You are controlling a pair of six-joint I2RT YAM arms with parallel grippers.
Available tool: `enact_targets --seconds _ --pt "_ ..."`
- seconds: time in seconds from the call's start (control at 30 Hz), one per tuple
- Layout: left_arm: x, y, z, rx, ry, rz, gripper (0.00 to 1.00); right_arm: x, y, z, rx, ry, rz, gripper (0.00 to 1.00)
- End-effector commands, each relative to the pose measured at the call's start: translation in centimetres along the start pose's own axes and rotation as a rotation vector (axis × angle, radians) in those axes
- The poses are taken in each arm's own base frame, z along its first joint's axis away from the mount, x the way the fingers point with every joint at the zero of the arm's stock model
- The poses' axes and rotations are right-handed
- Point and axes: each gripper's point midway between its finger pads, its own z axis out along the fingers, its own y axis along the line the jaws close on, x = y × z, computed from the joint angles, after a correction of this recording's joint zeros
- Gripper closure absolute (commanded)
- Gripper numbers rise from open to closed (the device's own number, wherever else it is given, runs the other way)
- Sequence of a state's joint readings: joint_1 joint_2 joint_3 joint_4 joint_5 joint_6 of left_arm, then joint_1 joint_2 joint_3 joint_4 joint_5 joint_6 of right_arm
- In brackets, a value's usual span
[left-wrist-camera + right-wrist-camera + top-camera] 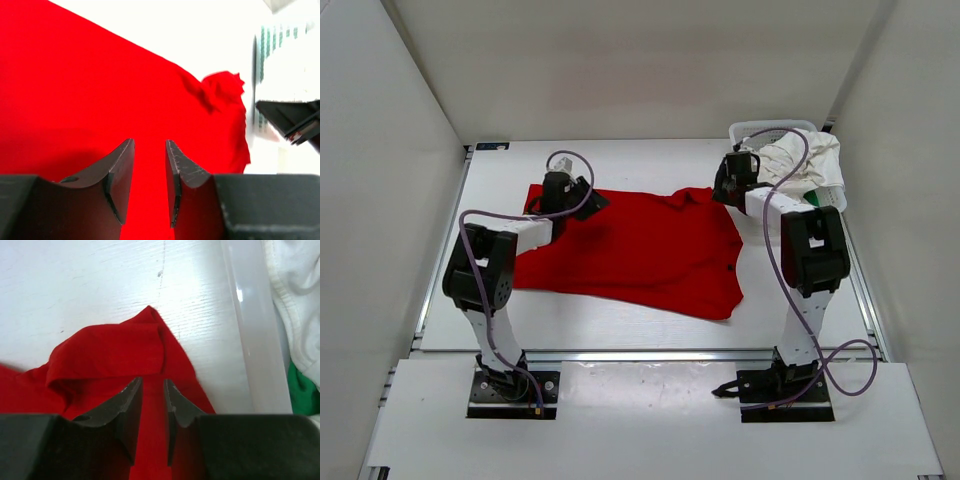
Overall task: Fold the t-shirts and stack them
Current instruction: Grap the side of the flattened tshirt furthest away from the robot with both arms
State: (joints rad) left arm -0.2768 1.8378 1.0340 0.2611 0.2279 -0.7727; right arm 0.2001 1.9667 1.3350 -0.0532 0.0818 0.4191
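Note:
The red t-shirt (640,250) lies spread on the table, crumpled at its far right corner (110,355). My left gripper (590,202) hovers over the shirt's far left part; in the left wrist view its jaws (150,145) stand apart, with only red cloth (100,90) showing beneath them. My right gripper (725,190) sits low on the bunched far right corner, its jaws (153,382) a narrow gap apart with red cloth showing in the gap. The white t-shirt (805,160) and the green one (302,390) lie in the basket.
The white mesh basket (770,127) stands at the far right corner of the table, its wall (250,340) close to my right gripper's right side. White walls enclose the table on three sides. Bare table shows left of and in front of the red shirt.

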Motion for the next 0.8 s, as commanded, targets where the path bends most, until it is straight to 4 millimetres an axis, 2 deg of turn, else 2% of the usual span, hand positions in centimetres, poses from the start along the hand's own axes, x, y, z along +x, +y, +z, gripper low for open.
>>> enact_targets --seconds 0.0,0.03,0.07,0.1,0.13,0.17,0.2,0.4,0.43,0.47,0.6,0.67,0.77 --pt "-4.1 -0.8 -1.3 0.020 -0.080 -0.014 0.58 -2.7 -0.7 0.6 0.056 -0.051 -0.006 0.78" --pt "-4.9 -0.1 -1.5 0.009 -0.094 -0.029 0.58 -1.6 -1.1 1.3 0.067 -0.013 -0.011 0.78" --pt "-5.6 0.3 -1.4 -0.005 -0.109 -0.036 0.59 -2.2 -0.5 1.3 0.059 -0.023 -0.009 0.78" --pt "-6.5 1.3 -1.6 -0.032 -0.128 -0.050 0.59 -1.6 -0.6 1.7 0.064 0.003 -0.013 0.78" --pt "-7.0 1.3 -1.7 -0.033 -0.140 -0.047 0.58 -1.6 -0.6 2.2 0.067 0.004 -0.013 0.78" --pt "-7.7 2.5 -1.6 -0.061 -0.153 -0.058 0.59 -1.5 -0.2 2.2 0.068 0.007 -0.007 0.77" --pt "-8.3 2.5 -1.8 -0.066 -0.163 -0.064 0.59 -1.2 -0.2 2.5 0.074 0.016 -0.011 0.78" --pt "-10.5 4.9 -1.9 -0.119 -0.203 -0.081 0.58 -0.4 -0.8 3.3 0.084 0.059 0.017 0.79" --pt "-10.9 5.5 -1.9 -0.133 -0.213 -0.081 0.59 -0.2 -0.3 3.2 0.072 0.064 0.017 0.78" --pt "-11.2 5.9 -1.9 -0.142 -0.214 -0.081 0.58 0.0 -1.0 3.4 0.083 0.066 0.020 0.79" --pt "-12.6 7.4 -1.9 -0.184 -0.235 -0.088 0.58 0.3 -0.3 3.2 0.046 0.079 0.037 0.79" --pt "-13.4 8.6 -2.0 -0.229 -0.244 -0.080 0.57 -0.2 0.0 3.0 0.034 0.067 0.039 0.79" --pt "-13.7 10.1 -2.0 -0.285 -0.249 -0.072 0.55 0.0 0.5 2.8 0.018 0.069 0.049 0.79"
